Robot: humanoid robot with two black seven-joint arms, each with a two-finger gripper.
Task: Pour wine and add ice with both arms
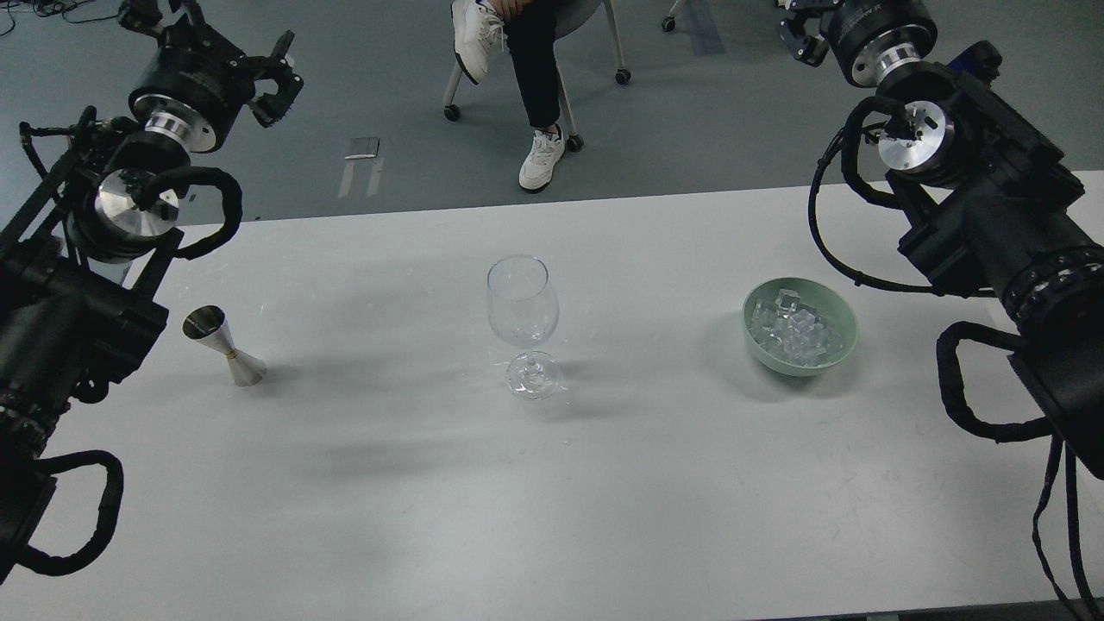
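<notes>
Head view suggests the left gripper (274, 73), fingers spread and empty, should descend squarely over the small steel hourglass jigger (222, 347) left of the clear stemmed wine glass (523, 326), gripping its waist upright.

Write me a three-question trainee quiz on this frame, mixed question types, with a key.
1. True or false: the ice cubes lie in the green bowl.
2. Multiple choice: what stands at the left of the white table? A) a bottle B) a metal jigger C) a spoon
3. Fill in: the wine glass stands upright between the jigger and the ____.

Key
1. True.
2. B.
3. Bowl. Neither the left gripper nor the right gripper holds anything; both hang high above the table.
</notes>
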